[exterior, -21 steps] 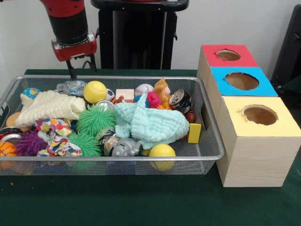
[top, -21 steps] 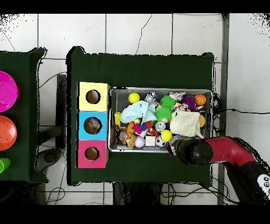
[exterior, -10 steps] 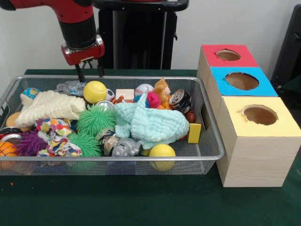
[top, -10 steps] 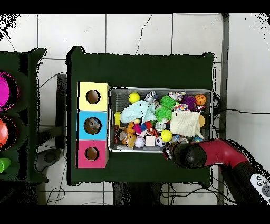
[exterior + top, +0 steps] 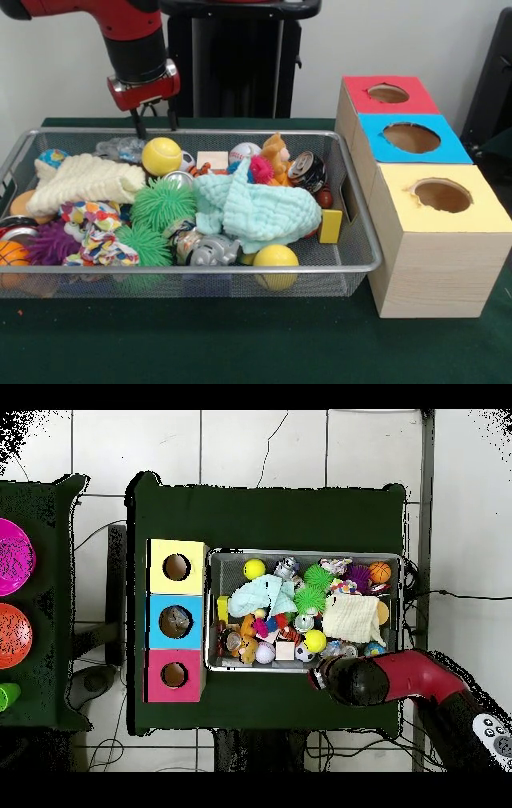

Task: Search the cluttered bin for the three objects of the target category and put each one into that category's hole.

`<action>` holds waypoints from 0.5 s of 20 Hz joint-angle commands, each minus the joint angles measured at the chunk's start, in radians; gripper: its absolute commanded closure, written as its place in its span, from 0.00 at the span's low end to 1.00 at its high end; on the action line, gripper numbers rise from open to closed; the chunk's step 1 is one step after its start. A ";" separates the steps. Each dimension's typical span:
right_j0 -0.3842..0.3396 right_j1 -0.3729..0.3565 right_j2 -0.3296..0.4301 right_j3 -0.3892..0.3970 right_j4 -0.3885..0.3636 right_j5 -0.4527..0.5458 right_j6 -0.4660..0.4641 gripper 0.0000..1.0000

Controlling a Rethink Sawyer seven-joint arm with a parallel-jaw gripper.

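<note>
Since 1.0 s ago, gripper [image 5: 155, 124] shifted toward 3 o'clock. Front: jaws spread, empty, above bin [image 5: 352, 264] rim at 11 o'clock. Two yellow balls [image 5: 162, 155], three boxes [image 5: 436, 240]. Overhead: three holes [image 5: 176, 567] at 9 o'clock of bin; arm [image 5: 400, 679] at 5 o'clock.

We take this for a robotics lab: a green-clothed table [image 5: 270, 514] on a white tiled floor [image 5: 260, 444] with loose cables [image 5: 95, 534], a wire bin [image 5: 352, 264] of test toys, and colour-topped sorting boxes [image 5: 424, 208] at the frame's right.
</note>
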 commanded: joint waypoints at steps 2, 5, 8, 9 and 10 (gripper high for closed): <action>-0.018 0.058 0.031 -0.035 -0.081 -0.044 -0.217 0.00; -0.024 0.083 0.031 -0.057 -0.091 -0.044 -0.234 0.00; -0.029 0.085 0.038 -0.065 -0.089 -0.033 -0.248 0.00; -0.030 0.087 0.039 -0.068 -0.091 -0.032 -0.250 0.00; -0.032 0.088 0.040 -0.069 -0.091 -0.030 -0.254 0.00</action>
